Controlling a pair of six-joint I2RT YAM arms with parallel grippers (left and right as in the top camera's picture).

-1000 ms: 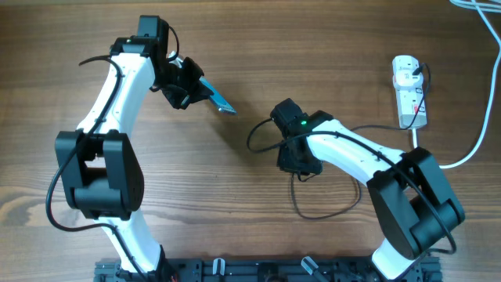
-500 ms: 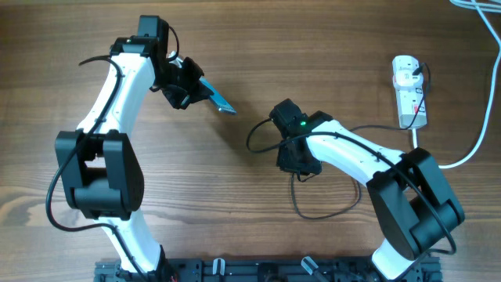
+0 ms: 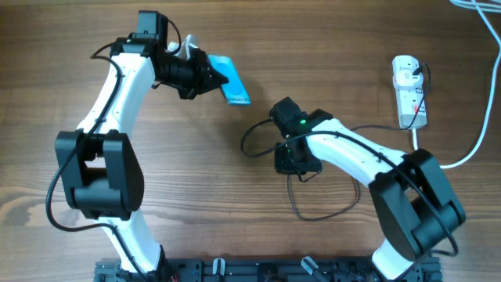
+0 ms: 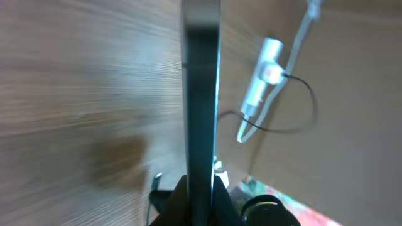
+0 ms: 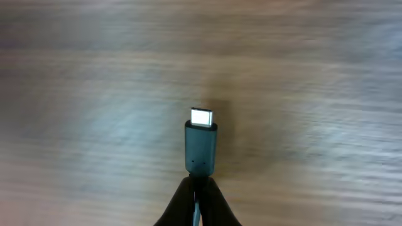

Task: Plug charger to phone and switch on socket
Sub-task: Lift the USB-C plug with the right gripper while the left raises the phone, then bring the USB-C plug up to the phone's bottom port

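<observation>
Nearest the arm bases, well to the left of the small white oblong plastic power strip (image 3: 409, 92), the thin black flexible charger cable (image 3: 321, 210) lies in a loose loop on the brown wooden table (image 3: 203, 227). Just beyond that loop, the right gripper (image 5: 196, 191) is pinched tight on the cable directly behind its small dark plug (image 5: 201, 147). The plug's bright metal tip points out over bare wood and is mated with nothing.

Farther off, and farther left of the strip, the left gripper (image 3: 202, 77) clamps one long side of the small flat smartphone with the cyan-blue screen (image 3: 232, 81). Its wrist view shows the phone edge-on, seemingly clear of the wood.

Phone and plug are well apart. I judge that both parts are in hand but that joining them is not yet done.

Farthest right, the strip carries a black plug (image 3: 423, 71) and a white lead (image 3: 477, 133), and neither gripper is near it. Its red switch mark is too small to read, so switching on is probably left as well.
</observation>
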